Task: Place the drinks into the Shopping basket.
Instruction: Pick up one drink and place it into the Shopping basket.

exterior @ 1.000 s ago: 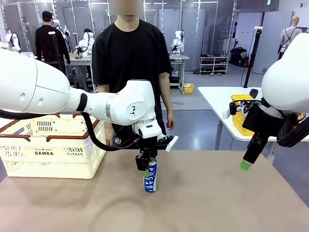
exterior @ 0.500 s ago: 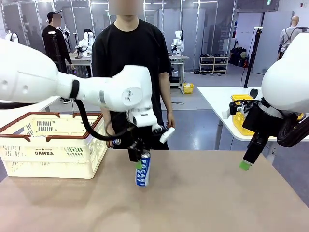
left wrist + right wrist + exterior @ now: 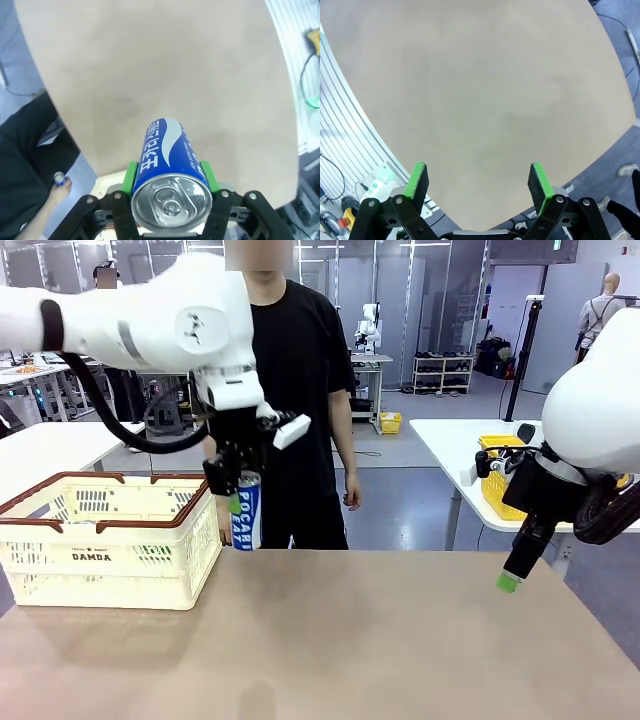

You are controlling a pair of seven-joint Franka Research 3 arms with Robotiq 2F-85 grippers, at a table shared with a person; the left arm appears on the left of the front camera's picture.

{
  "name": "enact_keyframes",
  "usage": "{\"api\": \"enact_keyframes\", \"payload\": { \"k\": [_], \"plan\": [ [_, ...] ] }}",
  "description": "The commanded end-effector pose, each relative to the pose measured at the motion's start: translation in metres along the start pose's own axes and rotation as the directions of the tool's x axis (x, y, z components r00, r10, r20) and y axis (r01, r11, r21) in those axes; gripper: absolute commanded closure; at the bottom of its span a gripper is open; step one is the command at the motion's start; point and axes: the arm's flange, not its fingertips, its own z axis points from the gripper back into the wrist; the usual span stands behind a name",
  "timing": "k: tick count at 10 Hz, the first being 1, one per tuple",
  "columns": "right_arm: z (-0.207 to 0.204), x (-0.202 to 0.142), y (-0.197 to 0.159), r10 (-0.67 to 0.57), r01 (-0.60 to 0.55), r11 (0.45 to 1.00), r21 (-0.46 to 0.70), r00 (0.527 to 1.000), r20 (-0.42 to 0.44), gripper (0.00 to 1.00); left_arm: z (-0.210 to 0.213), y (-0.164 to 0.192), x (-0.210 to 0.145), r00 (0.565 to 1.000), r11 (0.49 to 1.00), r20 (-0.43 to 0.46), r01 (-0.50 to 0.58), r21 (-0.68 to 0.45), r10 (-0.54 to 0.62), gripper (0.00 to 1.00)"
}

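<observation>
My left gripper [image 3: 238, 502] is shut on a blue Pocari Sweat can [image 3: 246, 512] and holds it upright in the air, just right of the Shopping basket [image 3: 100, 558]. In the left wrist view the can [image 3: 167, 165] sits between the green pads [image 3: 129, 176], its silver top facing the camera, the tabletop far below. The cream basket with brown rim and "DAMDA" lettering stands at the table's left. My right gripper [image 3: 509, 582] hangs at the table's right edge; its fingers [image 3: 417, 181] stand wide apart with nothing between them. The person's hand [image 3: 60, 182] holds another small can.
A person in black [image 3: 272, 360] stands at the far edge, right behind the held can. The tan table [image 3: 380, 640] spreads out bare in front. A bright yellow mesh basket [image 3: 500, 480] sits on a white side table at the right.
My left arm has lifted the blue can off the table's middle and carried it up and to the left, toward the basket. The right arm has stayed still.
</observation>
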Motion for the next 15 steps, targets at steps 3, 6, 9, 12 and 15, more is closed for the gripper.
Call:
{"api": "enact_keyframes", "payload": {
  "k": [3,6,9,12,15],
  "plan": [
    [0.001,-0.001,0.000,0.000,0.000,1.000,0.000,1.000,-0.008,0.00,0.032,-0.020,-0.021,0.999,1.000,0.034,0.006,0.007,-0.007,1.00],
    [0.001,-0.001,0.000,0.000,0.000,1.000,0.000,1.000,-0.008,0.00,0.031,-0.013,-0.018,1.000,0.999,0.003,-0.018,0.027,0.018,1.00],
    [0.001,-0.001,0.000,0.000,0.000,1.000,0.000,1.000,-0.008,0.00,0.031,-0.013,-0.018,1.000,0.999,0.003,-0.018,0.027,0.018,1.00],
    [0.001,-0.001,0.000,0.000,0.000,1.000,0.000,1.000,-0.008,0.00,0.027,0.004,-0.054,0.994,0.996,-0.091,-0.055,0.074,0.062,0.42],
    [0.001,-0.001,0.000,0.000,0.000,1.000,0.000,1.000,-0.008,0.00,0.056,0.011,-0.133,0.975,0.973,-0.079,-0.197,0.122,0.207,0.42]
  ]
}}
